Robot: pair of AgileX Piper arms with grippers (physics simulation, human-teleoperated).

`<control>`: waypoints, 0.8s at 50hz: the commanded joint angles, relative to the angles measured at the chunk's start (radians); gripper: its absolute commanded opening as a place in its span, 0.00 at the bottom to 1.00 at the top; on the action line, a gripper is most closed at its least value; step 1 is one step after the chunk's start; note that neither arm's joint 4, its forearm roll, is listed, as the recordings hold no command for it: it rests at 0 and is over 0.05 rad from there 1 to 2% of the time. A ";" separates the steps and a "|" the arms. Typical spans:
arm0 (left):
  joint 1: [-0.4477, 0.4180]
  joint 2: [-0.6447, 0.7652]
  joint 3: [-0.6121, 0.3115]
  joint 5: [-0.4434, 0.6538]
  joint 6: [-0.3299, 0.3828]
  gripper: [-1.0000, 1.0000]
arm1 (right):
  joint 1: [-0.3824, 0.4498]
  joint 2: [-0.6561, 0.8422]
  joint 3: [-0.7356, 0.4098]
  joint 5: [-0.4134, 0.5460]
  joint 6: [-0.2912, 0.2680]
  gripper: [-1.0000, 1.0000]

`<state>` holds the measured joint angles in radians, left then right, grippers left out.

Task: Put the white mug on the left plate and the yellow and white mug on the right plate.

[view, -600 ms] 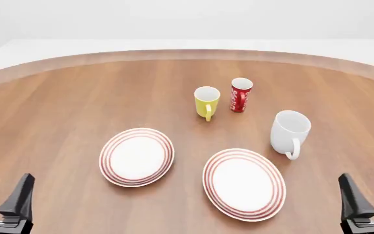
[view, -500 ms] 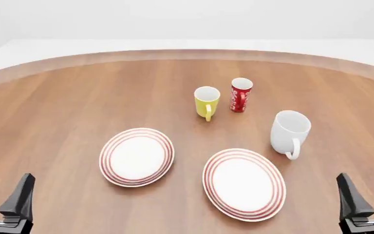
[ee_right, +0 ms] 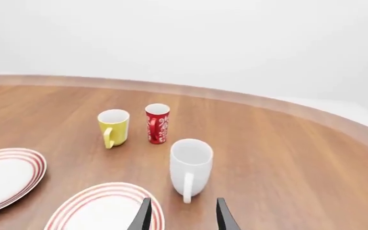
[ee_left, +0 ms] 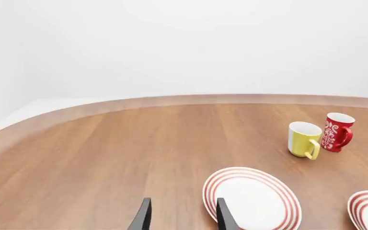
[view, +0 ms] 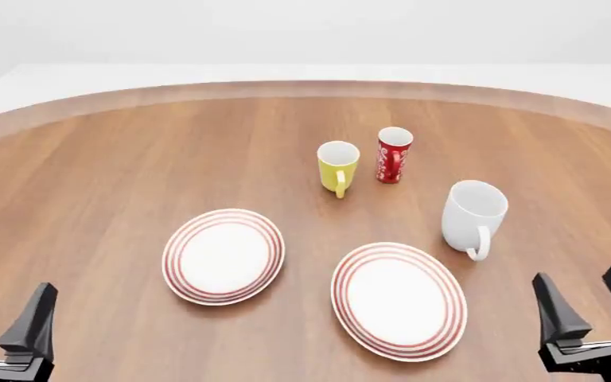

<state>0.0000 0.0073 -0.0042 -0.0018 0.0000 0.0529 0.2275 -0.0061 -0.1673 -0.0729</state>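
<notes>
Nearest the camera, the right gripper (view: 592,306) has shifted inward and swung toward the white mug (view: 472,216) over the last half second, its fingers spread and empty, while the left gripper (view: 3,314) (also parted, holding nothing) has not moved. Just beyond them the left plate (view: 223,255) and the right plate (view: 399,299) lie bare, the white mug upright just past the right plate's far right edge. Farther back stands the yellow and white mug (view: 337,166), beside a red cup (view: 394,154), so the right arm seems to be opening the task with the white mug.
</notes>
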 commanded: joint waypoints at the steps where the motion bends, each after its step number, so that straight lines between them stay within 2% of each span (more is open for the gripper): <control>1: 0.000 0.000 0.000 0.000 0.000 1.00 | 0.022 0.188 -0.003 -0.163 -0.011 1.00; 10: 0.000 0.000 0.000 0.000 0.000 1.00 | 0.025 0.365 -0.001 -0.327 -0.017 1.00; 15: 0.000 0.000 0.000 0.000 0.000 1.00 | 0.024 0.520 0.001 -0.469 -0.012 1.00; 18: 0.000 0.000 0.000 0.000 0.000 1.00 | 0.021 0.572 -0.003 -0.514 -0.015 1.00; 20: 0.000 0.000 0.000 0.000 0.000 1.00 | 0.013 0.607 0.000 -0.551 -0.039 1.00; 40: 0.000 0.000 0.000 0.000 0.000 1.00 | 0.004 0.944 -0.034 -0.815 -0.025 1.00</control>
<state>0.0000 0.0075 -0.0043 -0.0019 0.0000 0.0613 1.0090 -0.0235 -0.8553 -0.1000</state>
